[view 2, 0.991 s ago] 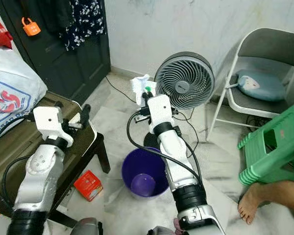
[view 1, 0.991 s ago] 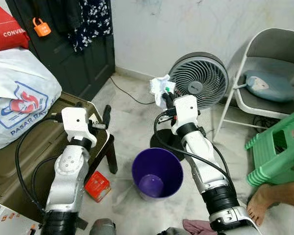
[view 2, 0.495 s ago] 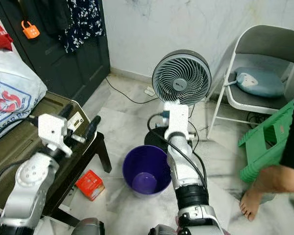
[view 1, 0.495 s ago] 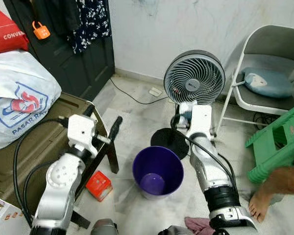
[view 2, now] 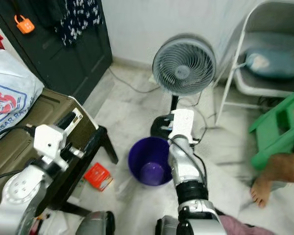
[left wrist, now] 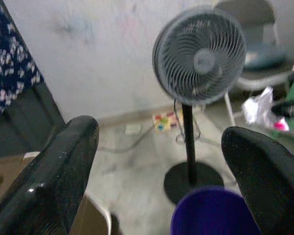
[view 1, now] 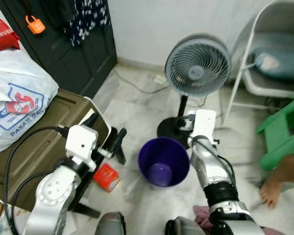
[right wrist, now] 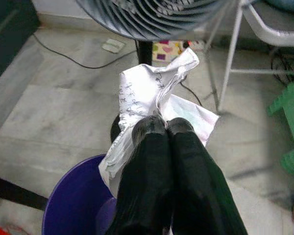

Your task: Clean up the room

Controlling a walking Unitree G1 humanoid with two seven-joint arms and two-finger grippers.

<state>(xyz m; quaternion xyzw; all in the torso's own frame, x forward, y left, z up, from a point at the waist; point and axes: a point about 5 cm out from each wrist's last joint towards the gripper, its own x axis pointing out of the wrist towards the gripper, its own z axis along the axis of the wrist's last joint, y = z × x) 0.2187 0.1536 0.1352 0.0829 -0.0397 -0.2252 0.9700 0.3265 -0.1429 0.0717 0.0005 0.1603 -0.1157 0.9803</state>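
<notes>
My right gripper (right wrist: 164,125) is shut on a crumpled white printed paper (right wrist: 142,95). It holds the paper over the far rim of the purple bin (right wrist: 76,210). In the left eye view the bin (view 1: 164,161) stands on the floor between my arms, with the right wrist (view 1: 201,122) just behind its far right edge. The bin looks bare inside. My left gripper (view 1: 106,129) is open with nothing in it, to the left of the bin and beside the trunk's corner. From the left wrist the paper (left wrist: 257,105) shows above the bin (left wrist: 215,213).
A standing fan (view 1: 198,66) is right behind the bin, its black base (view 1: 172,128) touching the rim area. An olive trunk (view 1: 34,142) with a white bag (view 1: 14,98) is at left. A red box (view 1: 108,177) lies on the floor. Chair (view 1: 274,54), green stool (view 1: 284,132) and a person's foot (view 1: 279,181) are at right.
My right gripper has come down with the paper from in front of the fan head to just over the bin's rim. The left arm has shifted a little at the same height. The camera has tilted down.
</notes>
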